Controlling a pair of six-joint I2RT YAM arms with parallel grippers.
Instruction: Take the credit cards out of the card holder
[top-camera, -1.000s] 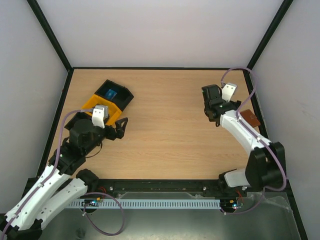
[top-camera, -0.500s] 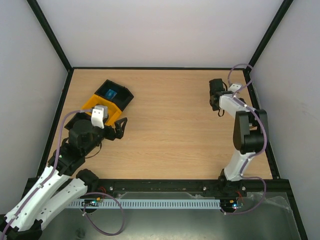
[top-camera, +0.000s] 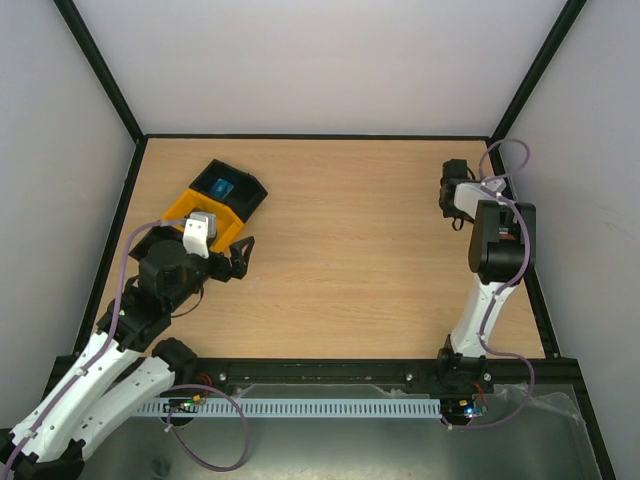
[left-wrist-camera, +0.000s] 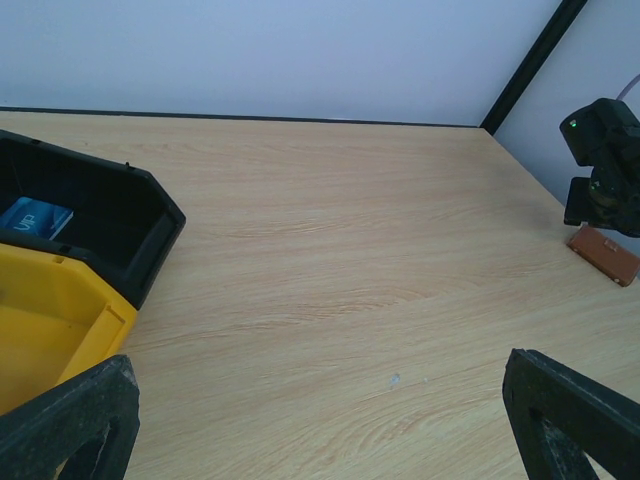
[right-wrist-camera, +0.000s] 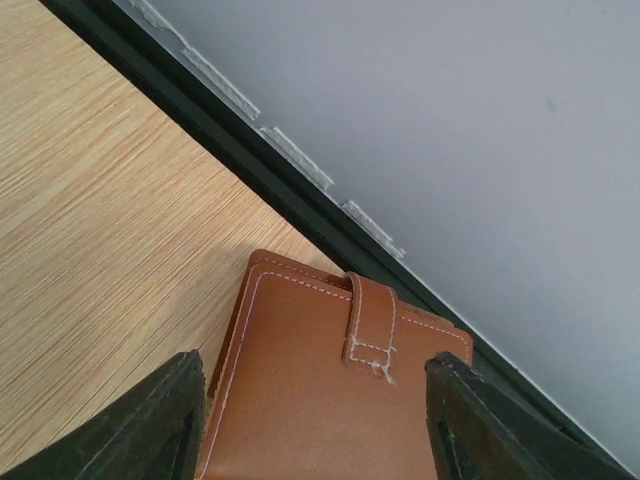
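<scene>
Right hand (right-wrist-camera: 313, 400) astride closed card holder (right-wrist-camera: 290, 330), contact unclear

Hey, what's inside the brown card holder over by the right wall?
Nothing inside shows. The card holder is shut, its tab folded over the edge, lying on the table between the fingers of the right gripper. The leather cover hides any cards or pockets.

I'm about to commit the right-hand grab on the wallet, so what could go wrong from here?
The wallet lies close to the black edge rail and wall, so the right gripper straddling it could bump the rail or shove the wallet against it. The strap looks closed, so squeezing both sides may just keep it shut.
</scene>
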